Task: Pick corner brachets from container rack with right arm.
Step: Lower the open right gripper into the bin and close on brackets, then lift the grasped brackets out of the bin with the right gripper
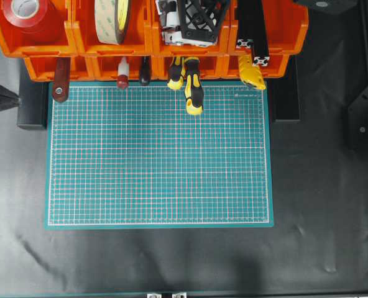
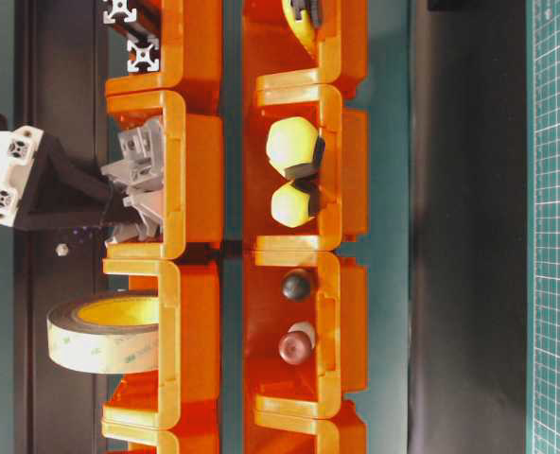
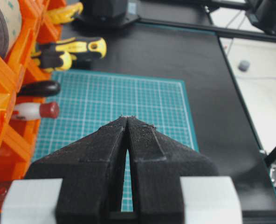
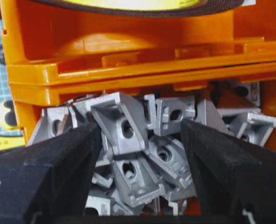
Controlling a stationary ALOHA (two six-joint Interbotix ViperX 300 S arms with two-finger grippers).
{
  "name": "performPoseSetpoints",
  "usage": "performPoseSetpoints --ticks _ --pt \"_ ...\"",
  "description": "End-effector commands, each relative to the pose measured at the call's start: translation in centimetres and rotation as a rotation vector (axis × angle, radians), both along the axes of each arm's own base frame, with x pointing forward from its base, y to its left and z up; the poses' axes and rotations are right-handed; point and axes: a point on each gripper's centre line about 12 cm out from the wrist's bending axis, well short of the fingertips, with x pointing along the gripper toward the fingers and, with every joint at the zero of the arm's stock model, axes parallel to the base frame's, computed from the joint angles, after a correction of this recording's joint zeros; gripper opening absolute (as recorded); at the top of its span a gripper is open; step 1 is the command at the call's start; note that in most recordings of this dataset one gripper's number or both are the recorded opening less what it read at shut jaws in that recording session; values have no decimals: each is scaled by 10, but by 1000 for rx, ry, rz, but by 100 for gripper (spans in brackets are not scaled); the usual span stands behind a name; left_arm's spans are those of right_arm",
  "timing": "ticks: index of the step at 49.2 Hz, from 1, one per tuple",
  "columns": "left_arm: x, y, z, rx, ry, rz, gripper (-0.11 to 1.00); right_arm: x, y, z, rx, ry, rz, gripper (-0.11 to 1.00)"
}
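My right pincer [image 4: 140,154] is down in an upper bin of the container rack [image 4: 128,70], jaws apart with the heap of corner brachets [image 4: 121,126] between them, nothing clamped yet. My left pincer [image 3: 127,122] hangs closed and empty beside the green cutting mat [image 3: 142,102]. Risk, as I judge it: the pieces interlock, so closing could catch two at once or only an edge, and one could slip out or drag neighbours over the bin lip. The nearest bracket stands tilted, holed face toward me, long edge running top-left to bottom-right; the rest point every way.
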Motion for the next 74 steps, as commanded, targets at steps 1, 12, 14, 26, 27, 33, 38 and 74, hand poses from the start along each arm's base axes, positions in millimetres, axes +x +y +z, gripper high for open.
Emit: performPoseSetpoints --ticks 1,12,14,26,27,33,38,74 --pt "1 0 4 0 -9 -1 0 0 8 14 -5 -42 21 57" --pt "1 -1 3 0 -8 -2 0 -1 12 15 -4 -40 27 57" --pt "1 -1 2 0 -6 -2 0 -1 13 17 -5 -46 30 57" --pt "1 -1 2 0 -5 -2 0 -1 20 35 -12 -87 46 48" --pt "1 0 1 1 -3 -2 0 -1 20 35 -13 -86 45 47" --pt "1 0 1 1 -3 -2 0 -1 22 36 -10 -82 48 35" --pt "1 -1 0 0 -2 -2 0 -1 23 36 -9 -76 49 27" --pt "-1 0 1 -11 -6 0 0 -14 46 78 -12 -81 75 27"
